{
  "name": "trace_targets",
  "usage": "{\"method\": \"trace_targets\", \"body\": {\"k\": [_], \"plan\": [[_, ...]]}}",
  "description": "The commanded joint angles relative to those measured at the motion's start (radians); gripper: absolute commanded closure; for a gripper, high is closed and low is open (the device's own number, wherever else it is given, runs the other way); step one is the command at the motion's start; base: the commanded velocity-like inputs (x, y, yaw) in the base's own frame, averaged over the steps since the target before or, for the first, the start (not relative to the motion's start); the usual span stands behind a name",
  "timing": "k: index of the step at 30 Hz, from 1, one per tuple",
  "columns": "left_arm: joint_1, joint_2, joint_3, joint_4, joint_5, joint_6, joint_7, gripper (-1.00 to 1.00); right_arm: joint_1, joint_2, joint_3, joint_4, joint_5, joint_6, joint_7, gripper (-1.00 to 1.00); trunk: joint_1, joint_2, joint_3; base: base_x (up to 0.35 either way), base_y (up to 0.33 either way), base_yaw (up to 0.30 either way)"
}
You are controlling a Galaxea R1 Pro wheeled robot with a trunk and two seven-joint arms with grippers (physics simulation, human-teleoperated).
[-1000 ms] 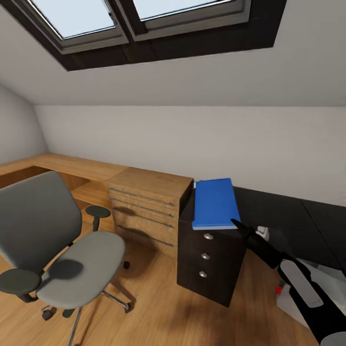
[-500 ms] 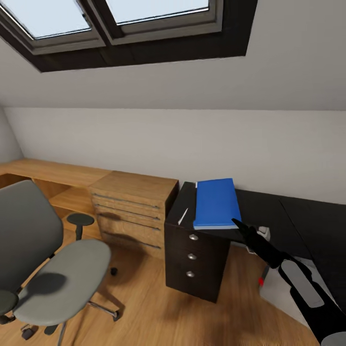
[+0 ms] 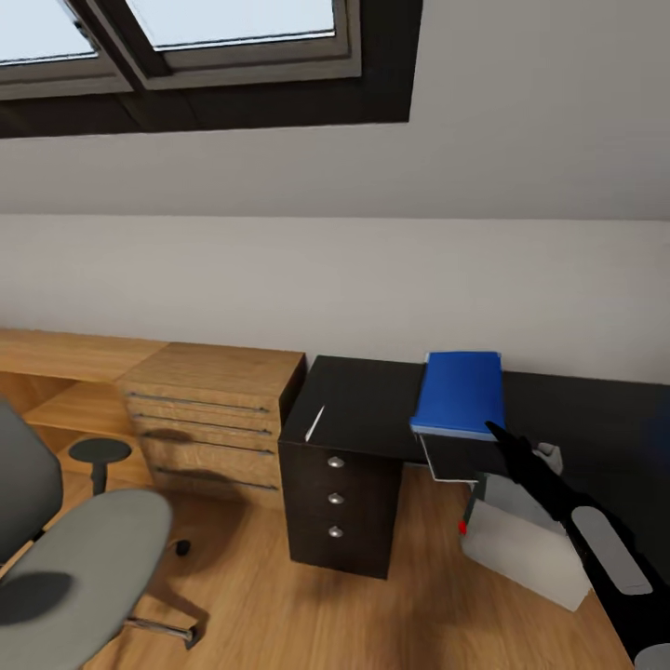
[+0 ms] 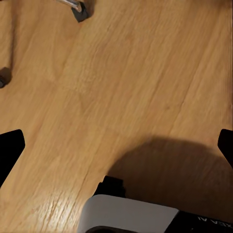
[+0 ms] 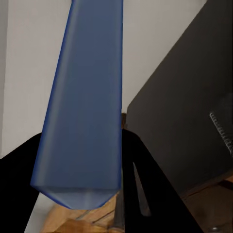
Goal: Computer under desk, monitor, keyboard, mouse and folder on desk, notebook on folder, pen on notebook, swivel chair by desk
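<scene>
The folder (image 3: 459,393) hangs in the air over the black worktop (image 3: 372,400), held at its near edge by the right gripper (image 3: 490,431), whose fingers (image 5: 19,160) are clamped on the folder (image 5: 85,97) close to one end. Most of the sheet juts out unsupported toward the far wall. Just below it, at the worktop's near edge, lies a dark flat thing with pale edges, likely the notebook (image 3: 454,458). Under the worktop stands the pale computer (image 3: 521,544) with its red light. A thin pale stick, probably the pen (image 3: 314,422), lies well to the left above the drawer unit (image 3: 340,507). The chair (image 3: 79,568) sits near on the left, well apart from the worktop.

The main risk seems to be the thin edge grip: a wide flat sheet pinched at one end could swivel or slip out during a turn or a quick lowering. Set down where it hangs, it might cover the notebook or nudge it off the near edge onto the computer.

The left fingers (image 4: 12,150) are spread wide over the wooden floor (image 4: 121,87), holding nothing.
</scene>
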Motion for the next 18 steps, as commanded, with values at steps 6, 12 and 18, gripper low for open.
{"method": "trace_targets", "body": {"k": [6, 12, 18], "plan": [[0.000, 0.000, 0.001, -0.002, 0.009, 0.004, 0.002, -1.00, -0.001, 0.003, -0.003, 0.001, -0.001, -0.019, -0.019, 1.00, -0.023, 0.042, 0.018, 0.000, 0.000, -0.299], [0.000, 0.000, 0.001, -0.002, 0.009, 0.004, 0.002, -1.00, -0.001, 0.005, -0.003, 0.001, 0.011, -0.051, -0.021, 1.00, -0.046, 0.084, 0.037, 0.000, 0.000, -0.299], [0.000, -0.001, 0.001, -0.002, 0.007, -0.003, 0.002, -1.00, -0.001, 0.007, -0.003, 0.023, 0.013, -0.057, -0.021, 1.00, -0.046, 0.084, 0.037, 0.000, 0.000, -0.300]]}}
